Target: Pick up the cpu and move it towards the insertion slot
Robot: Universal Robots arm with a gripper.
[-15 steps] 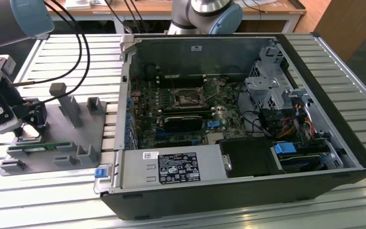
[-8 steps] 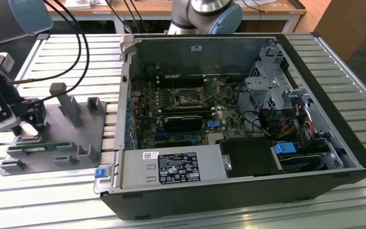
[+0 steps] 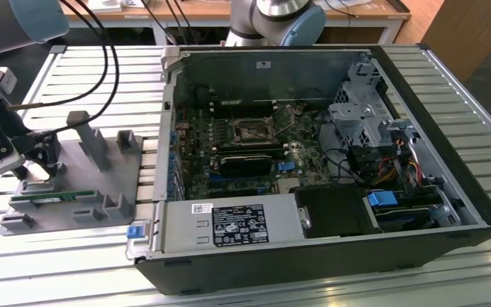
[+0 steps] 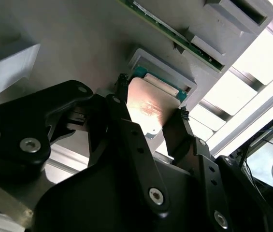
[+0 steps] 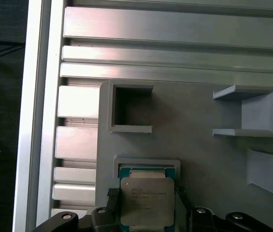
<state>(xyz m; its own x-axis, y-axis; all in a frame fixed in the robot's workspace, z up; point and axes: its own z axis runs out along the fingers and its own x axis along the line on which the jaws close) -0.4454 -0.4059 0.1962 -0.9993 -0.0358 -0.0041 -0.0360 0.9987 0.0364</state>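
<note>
The cpu (image 5: 147, 200) is a small square chip with a silver top and a thin green rim. It sits at its grey holder pocket (image 5: 147, 163) on the fixture plate. My gripper (image 5: 146, 193) is down over it, one black finger pressed against each of two opposite edges. The second wrist view shows the cpu (image 4: 148, 108) held the same way by the gripper (image 4: 150, 101). In the exterior view the gripper (image 3: 41, 167) stands over the grey fixture plate (image 3: 135, 167) at the exterior view's left. The insertion slot (image 3: 250, 131) lies on the green board inside the open computer case, far off to the right.
A long green memory stick (image 3: 54, 196) lies in the fixture beside the gripper. Grey posts (image 3: 87, 137) rise from the plate. The grey metal case wall (image 3: 167, 121) stands between plate and board. Cables (image 3: 100, 77) hang to the arm. Ribbed aluminium table (image 3: 84, 70) lies all around.
</note>
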